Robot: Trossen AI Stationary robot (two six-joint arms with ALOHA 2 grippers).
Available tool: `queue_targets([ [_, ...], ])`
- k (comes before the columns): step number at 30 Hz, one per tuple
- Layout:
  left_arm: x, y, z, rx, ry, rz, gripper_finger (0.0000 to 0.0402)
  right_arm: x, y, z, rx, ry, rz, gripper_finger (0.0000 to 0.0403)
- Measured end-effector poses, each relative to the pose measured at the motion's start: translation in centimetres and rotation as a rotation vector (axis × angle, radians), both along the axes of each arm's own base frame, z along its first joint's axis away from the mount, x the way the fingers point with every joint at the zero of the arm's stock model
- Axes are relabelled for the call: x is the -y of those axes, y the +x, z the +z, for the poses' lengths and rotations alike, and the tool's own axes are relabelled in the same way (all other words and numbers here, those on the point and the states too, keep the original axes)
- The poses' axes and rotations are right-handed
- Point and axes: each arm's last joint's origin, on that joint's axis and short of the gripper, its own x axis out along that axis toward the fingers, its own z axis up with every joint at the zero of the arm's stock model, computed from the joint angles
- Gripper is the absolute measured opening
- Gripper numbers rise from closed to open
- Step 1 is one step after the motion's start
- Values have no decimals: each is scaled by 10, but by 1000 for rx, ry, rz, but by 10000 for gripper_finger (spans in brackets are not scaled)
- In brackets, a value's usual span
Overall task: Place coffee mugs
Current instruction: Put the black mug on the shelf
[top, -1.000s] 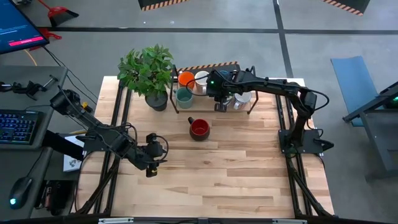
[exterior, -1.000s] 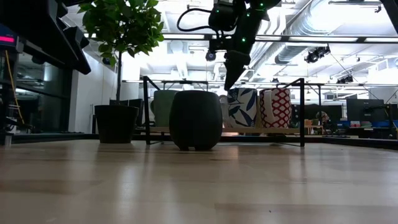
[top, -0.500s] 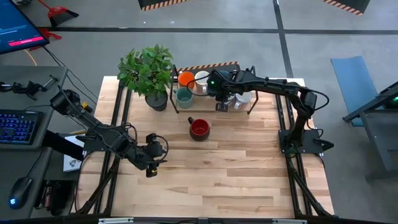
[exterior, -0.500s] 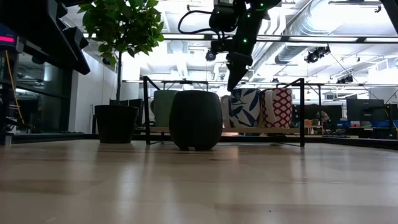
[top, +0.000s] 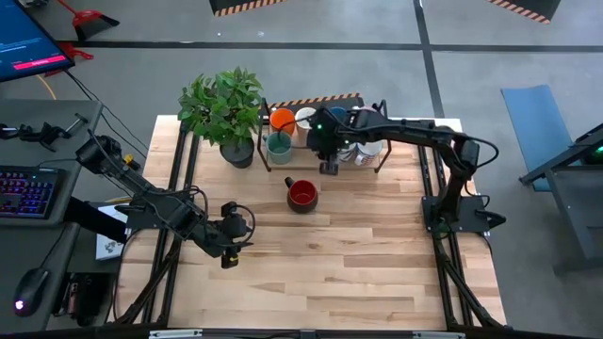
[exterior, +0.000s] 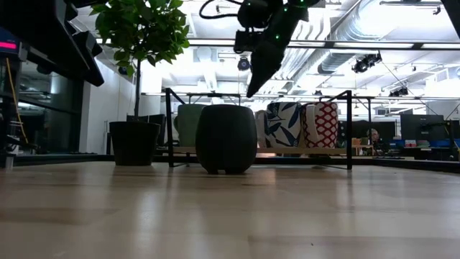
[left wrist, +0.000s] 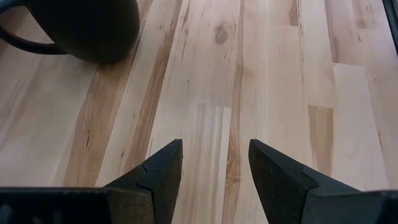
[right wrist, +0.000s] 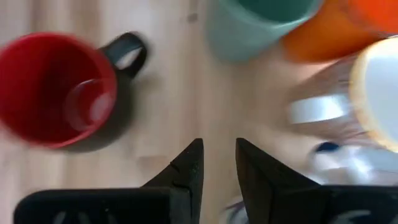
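Observation:
A mug with a red inside and a dark outside [top: 301, 195] stands upright on the table, short of the rack; it also fills the middle of the low view [exterior: 226, 138]. Orange [top: 281, 120], white [top: 304, 117] and teal [top: 279, 144] mugs stand on the black-framed rack [top: 267, 155]. Blue-patterned [exterior: 282, 124] and red-patterned [exterior: 320, 124] mugs stand there too. My right gripper [right wrist: 217, 158] hangs open above the rack's near edge, beside the red mug [right wrist: 56, 90], holding nothing. My left gripper [left wrist: 214, 162] waits open over the table's near left.
A potted plant [top: 224, 108] stands at the rack's left end, its dark pot [exterior: 134, 142] on the table. Bare wooden tabletop [top: 358, 254] spreads across the near half. A keyboard [top: 24, 188] lies off the table's left side.
My right gripper has swung its fingertips toward the table's left, away from the patterned mugs on the rack and toward the red mug, tipping as it went. Its finger gap stays the same. No mug has moved.

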Motion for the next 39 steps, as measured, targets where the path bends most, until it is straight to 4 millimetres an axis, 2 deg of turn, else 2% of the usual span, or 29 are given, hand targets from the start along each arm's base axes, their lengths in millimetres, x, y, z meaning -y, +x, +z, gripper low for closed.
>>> queue_targets([
  [6, 0, 0, 0, 0, 13, -10, 172, -33, -10, -1, -164, 224, 15, 71],
  [11, 0, 0, 0, 3, 17, -9, 172, -69, -33, -8, -472, 408, -77, 71],
  [15, 0, 0, 0, 3, 16, -6, 172, -99, -52, -16, -686, 423, -101, 71],
  [19, 0, 1, 1, 13, 8, 1, 172, -129, -75, -26, -718, 407, -92, 71],
  [24, 1, 2, 2, 36, -2, -5, 172, -159, -115, -41, -544, 426, -154, 71],
  [27, 2, 3, 3, 48, 4, -19, 172, -173, -145, -51, -373, 477, -170, 71],
  [30, 2, 4, 4, 59, 14, -26, 172, -183, -167, -67, -126, 505, -144, 71],
  [34, 2, 6, 6, 98, 42, -12, 172, -189, -188, -92, 218, 549, -29, 71],
  [39, 0, 13, 11, 148, -33, 19, 172, -186, -203, -108, 498, 597, 74, 71],
])
